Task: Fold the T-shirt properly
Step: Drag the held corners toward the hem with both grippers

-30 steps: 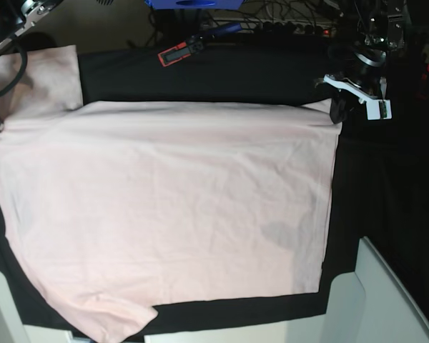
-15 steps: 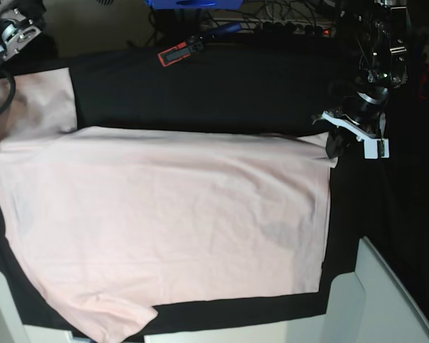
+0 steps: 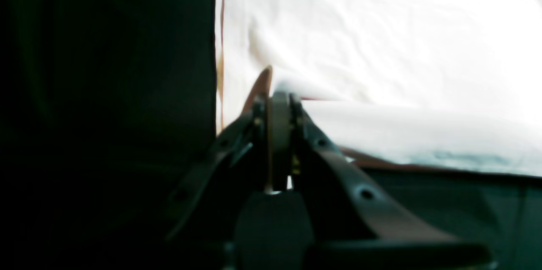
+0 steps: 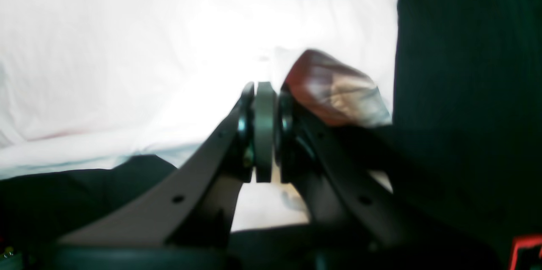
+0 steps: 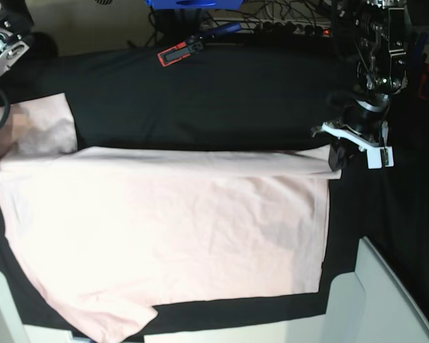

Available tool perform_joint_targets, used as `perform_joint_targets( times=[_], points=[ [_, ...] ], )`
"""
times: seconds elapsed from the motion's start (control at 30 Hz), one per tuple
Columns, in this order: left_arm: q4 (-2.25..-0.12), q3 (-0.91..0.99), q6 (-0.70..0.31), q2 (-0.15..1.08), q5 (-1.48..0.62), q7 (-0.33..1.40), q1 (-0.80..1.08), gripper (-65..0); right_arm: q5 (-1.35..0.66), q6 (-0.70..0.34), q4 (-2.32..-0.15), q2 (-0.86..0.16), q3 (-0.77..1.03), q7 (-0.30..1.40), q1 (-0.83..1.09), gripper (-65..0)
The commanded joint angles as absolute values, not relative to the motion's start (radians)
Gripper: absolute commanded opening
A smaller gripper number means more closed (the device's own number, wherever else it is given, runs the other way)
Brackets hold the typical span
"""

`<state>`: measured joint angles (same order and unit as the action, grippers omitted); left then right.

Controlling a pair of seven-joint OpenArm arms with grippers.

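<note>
Beyond the T-shirt (image 5: 171, 229), both hands clamped on its edge, lies a red tool (image 5: 177, 52).

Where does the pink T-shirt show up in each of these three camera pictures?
Base view: the T-shirt fills the middle and left, its far edge lifted at both ends.
Left wrist view: it fills the upper right, washed out to white, its edge pinched in the left gripper.
Right wrist view: it fills the upper left, its edge pinched in the right gripper.
Shared landmark: the black table cloth beside the shirt.
</note>
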<state>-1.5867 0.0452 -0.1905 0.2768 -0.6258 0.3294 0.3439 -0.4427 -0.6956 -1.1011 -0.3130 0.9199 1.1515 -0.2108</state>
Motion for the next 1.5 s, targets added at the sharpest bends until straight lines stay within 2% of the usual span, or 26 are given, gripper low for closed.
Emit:
perform_joint_targets(
  times=[0.0, 0.33, 0.57, 0.83, 1.03, 1.27, 1.47],
  points=[
    [-1.629, 0.051, -0.197, 0.289, -0.630, 0.306, 0.363, -65.0, -0.455, -0.698, -1.116, -0.340, 0.924, 1.141, -0.203, -64.7],
    [-1.678, 0.156, -0.199, 0.291, -0.627, 0.305, 0.503, -65.0, -0.461, -0.698, -1.122, -0.335, 0.926, 1.142, -0.101, -64.7],
    [-1.678, 0.156, -0.202, 0.294, -0.627, 0.302, 0.539, -65.0, -0.564, -0.698, -1.282, -0.332, 0.924, 1.199, -0.036, -64.7],
    [-1.782, 0.162, -0.200, 0.294, -0.627, 0.305, 0.582, -65.0, -0.575, -0.698, -1.394, -0.329, 0.926, 1.294, -0.035, -64.7],
    [-1.797, 0.162, -0.200, 0.292, -0.625, 0.306, 0.595, -65.0, -0.568, -0.698, -1.494, -0.277, 0.980, 1.336, -0.019, -64.7],
    [-1.807, 0.163, -0.200, 0.294, -0.625, 0.305, 0.627, -65.0, -0.568, -0.698, -1.498, -0.240, 0.977, 1.336, 0.024, -64.7],
    [-1.859, 0.236, -0.200, 0.292, -0.625, 0.305, 0.670, -65.0, -0.568, -0.698, -1.498, -0.228, 0.977, 1.336, 0.030, -64.7]
  ],
)
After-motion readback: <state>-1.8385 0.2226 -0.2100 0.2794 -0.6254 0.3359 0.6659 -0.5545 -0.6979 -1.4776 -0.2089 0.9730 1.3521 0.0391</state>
